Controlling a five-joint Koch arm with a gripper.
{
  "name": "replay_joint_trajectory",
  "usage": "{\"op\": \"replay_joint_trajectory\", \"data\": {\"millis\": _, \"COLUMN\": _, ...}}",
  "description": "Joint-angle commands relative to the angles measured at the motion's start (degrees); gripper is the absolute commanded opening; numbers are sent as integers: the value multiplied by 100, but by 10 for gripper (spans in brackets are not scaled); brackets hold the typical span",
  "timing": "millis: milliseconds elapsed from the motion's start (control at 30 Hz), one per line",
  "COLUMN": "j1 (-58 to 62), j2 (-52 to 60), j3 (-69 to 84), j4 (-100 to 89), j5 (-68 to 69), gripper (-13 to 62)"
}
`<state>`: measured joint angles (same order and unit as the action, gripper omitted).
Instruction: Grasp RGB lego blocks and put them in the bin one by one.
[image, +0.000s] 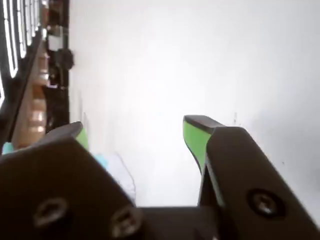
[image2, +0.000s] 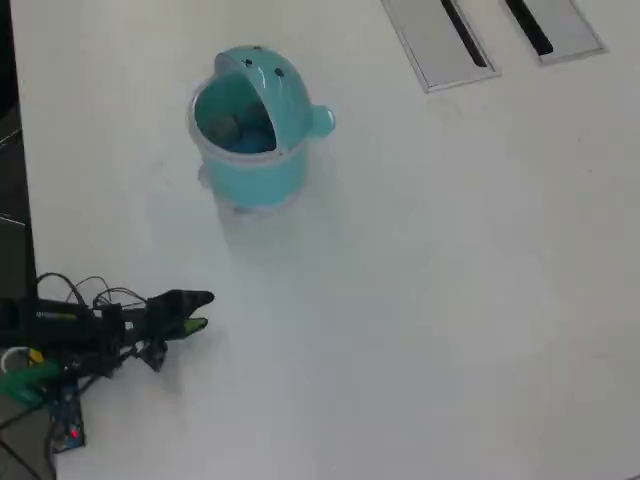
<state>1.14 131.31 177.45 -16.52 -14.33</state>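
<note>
In the overhead view the turquoise bin (image2: 255, 165) stands at the upper left of the white table (image2: 420, 280), its domed lid (image2: 275, 85) flipped open. Its inside looks bluish and I cannot make out separate shapes there. The lego blocks are out of view; none lies on the table. My gripper (image2: 203, 311) sits low at the left, well short of the bin, pointing right. In the wrist view the gripper (image: 136, 127) is open, its green-padded fingers (image: 196, 137) wide apart with only bare table between them. A sliver of the bin (image: 101, 160) peeks past the left jaw.
Two grey slotted panels (image2: 440, 40) (image2: 555, 25) lie in the table's top right corner. The arm's base, cables and a circuit board (image2: 62, 420) crowd the lower left by the table's left edge. Dark furniture (image: 55, 75) lines the left of the wrist view.
</note>
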Motion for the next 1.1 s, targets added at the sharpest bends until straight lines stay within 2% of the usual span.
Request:
{"op": "replay_joint_trajectory", "data": {"millis": 0, "j1": 18, "j2": 334, "j3": 422, "j4": 114, "j5": 88, "gripper": 356}}
{"op": "replay_joint_trajectory", "data": {"millis": 500, "j1": 26, "j2": 290, "j3": 422, "j4": 1503, "j5": 835, "gripper": 347}}
{"op": "replay_joint_trajectory", "data": {"millis": 1067, "j1": 53, "j2": 299, "j3": 422, "j4": 1573, "j5": 1081, "gripper": 346}}
